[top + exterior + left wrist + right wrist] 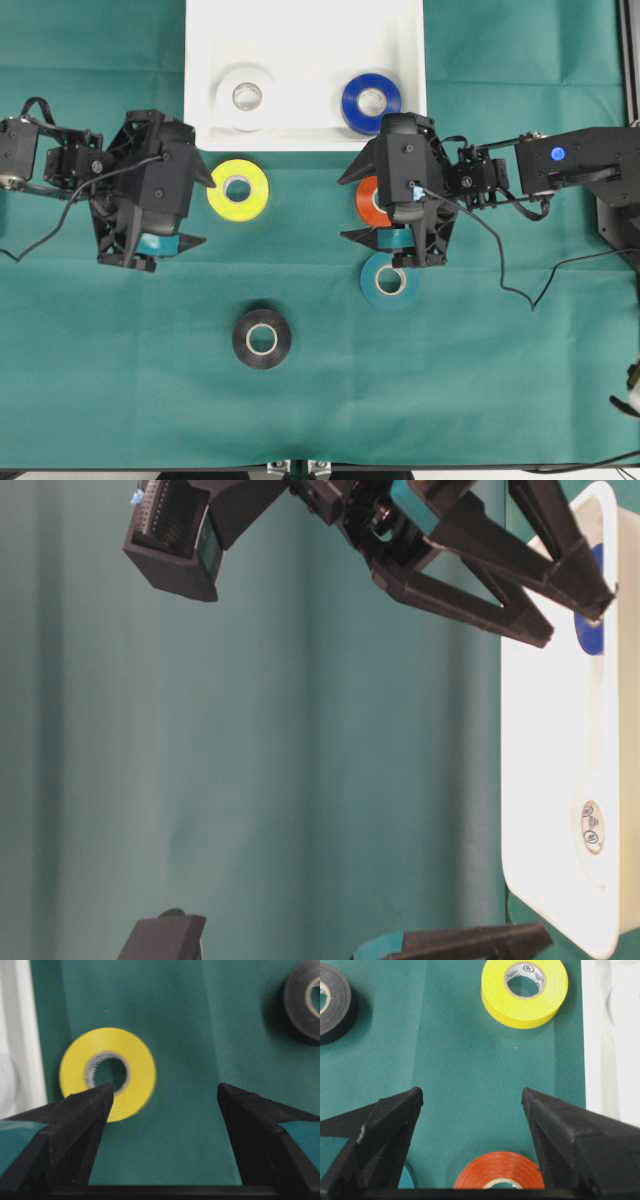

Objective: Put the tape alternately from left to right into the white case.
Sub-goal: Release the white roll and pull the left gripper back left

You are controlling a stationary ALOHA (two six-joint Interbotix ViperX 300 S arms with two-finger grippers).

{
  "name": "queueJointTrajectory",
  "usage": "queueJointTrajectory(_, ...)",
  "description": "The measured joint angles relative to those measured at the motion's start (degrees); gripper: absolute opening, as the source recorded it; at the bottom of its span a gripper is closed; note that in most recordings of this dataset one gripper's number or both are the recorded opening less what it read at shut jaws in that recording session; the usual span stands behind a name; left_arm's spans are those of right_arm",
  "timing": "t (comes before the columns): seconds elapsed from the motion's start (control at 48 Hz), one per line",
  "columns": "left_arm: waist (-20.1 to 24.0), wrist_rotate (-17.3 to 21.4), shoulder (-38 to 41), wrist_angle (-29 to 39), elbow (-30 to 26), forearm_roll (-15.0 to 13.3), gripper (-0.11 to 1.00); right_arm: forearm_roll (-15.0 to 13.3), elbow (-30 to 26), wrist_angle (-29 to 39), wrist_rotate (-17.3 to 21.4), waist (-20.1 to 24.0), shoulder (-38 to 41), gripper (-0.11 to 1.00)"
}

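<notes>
From above I see a large shallow white plastic tray (305,70) at the far edge of a green cloth-covered table (120,380). Inside it lie a glossy white tape roll (246,96) on the left and a glossy blue tape roll (371,102) on the right. On the cloth, a yellow tape roll (238,189) lies just below the tray, beside my left gripper (205,208), whose jaws stand wide apart and hold nothing. My right gripper (352,206) is also spread wide and empty, over a red-orange tape roll (369,203). A teal tape roll (385,285) lies just below it. A black tape roll (262,339) sits apart, nearer me.
</notes>
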Motion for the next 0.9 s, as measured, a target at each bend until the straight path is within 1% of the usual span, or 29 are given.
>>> queueJointTrajectory(0.229, -1.85, -4.22, -0.35, -1.49, 1.93, 0.00, 0.87, 0.09, 0.00, 0.00, 0.09, 0.00, 0.00, 0.84)
queueJointTrajectory(0.437, -2.29, -8.44, -0.35, -1.85, 3.08, 0.00, 0.87, 0.00, 0.00, 0.00, 0.09, 0.00, 0.00, 0.84)
queueJointTrajectory(0.562, -2.46, -9.05, -0.35, -1.93, 3.16, 0.00, 0.87, 0.09, 0.00, 0.00, 0.09, 0.00, 0.00, 0.84)
queueJointTrajectory(0.895, -2.46, -9.05, -0.35, -1.93, 3.16, 0.00, 0.87, 0.00, 0.00, 0.00, 0.09, 0.00, 0.00, 0.84)
